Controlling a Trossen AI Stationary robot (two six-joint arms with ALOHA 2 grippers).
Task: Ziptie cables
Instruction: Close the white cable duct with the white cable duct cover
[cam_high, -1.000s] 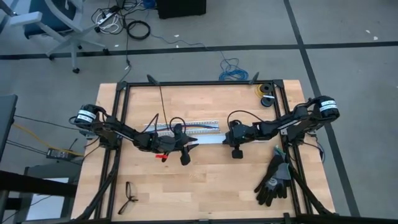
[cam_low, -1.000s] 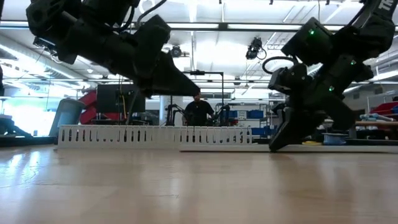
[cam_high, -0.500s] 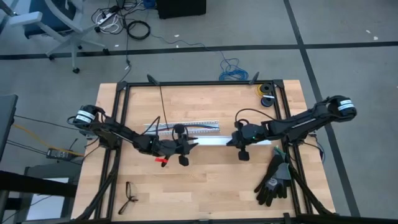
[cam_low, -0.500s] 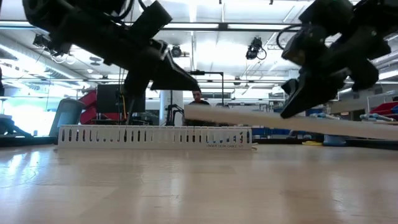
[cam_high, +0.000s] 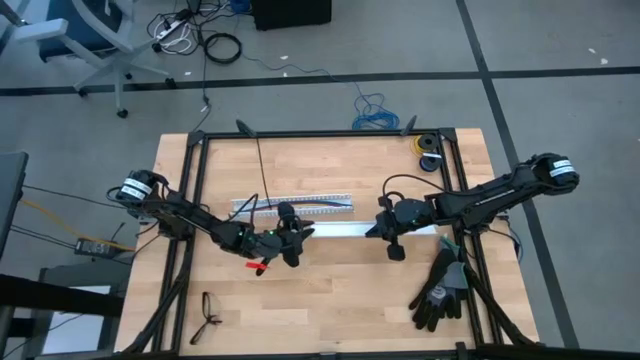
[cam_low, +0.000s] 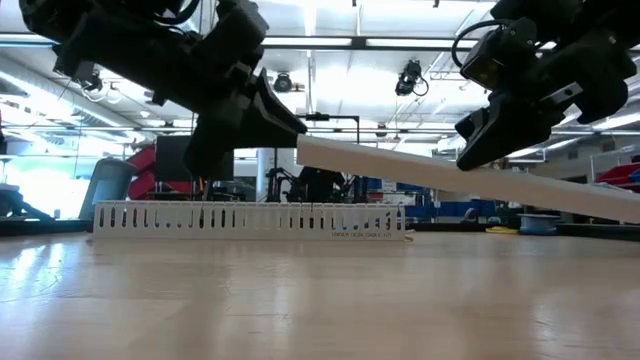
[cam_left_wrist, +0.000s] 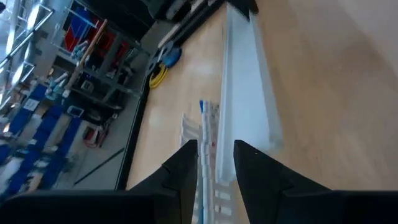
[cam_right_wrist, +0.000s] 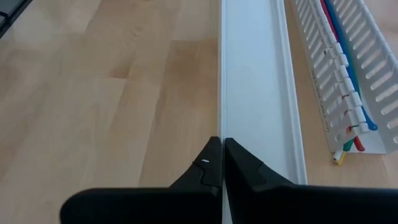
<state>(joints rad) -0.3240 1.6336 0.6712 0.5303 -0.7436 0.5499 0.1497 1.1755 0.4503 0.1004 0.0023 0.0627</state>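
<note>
Our right end effector is pinched together on the near edge of the plain white cover strip, holding the strip tilted up off the tabletop. Our left end effector hangs at the strip's other end, fingers a little apart with that end visible between them. The cables lie inside the slotted duct just beyond the strip, running parallel to it. We judge the left arm nearer them, and we cannot pick out the ziptie.
</note>
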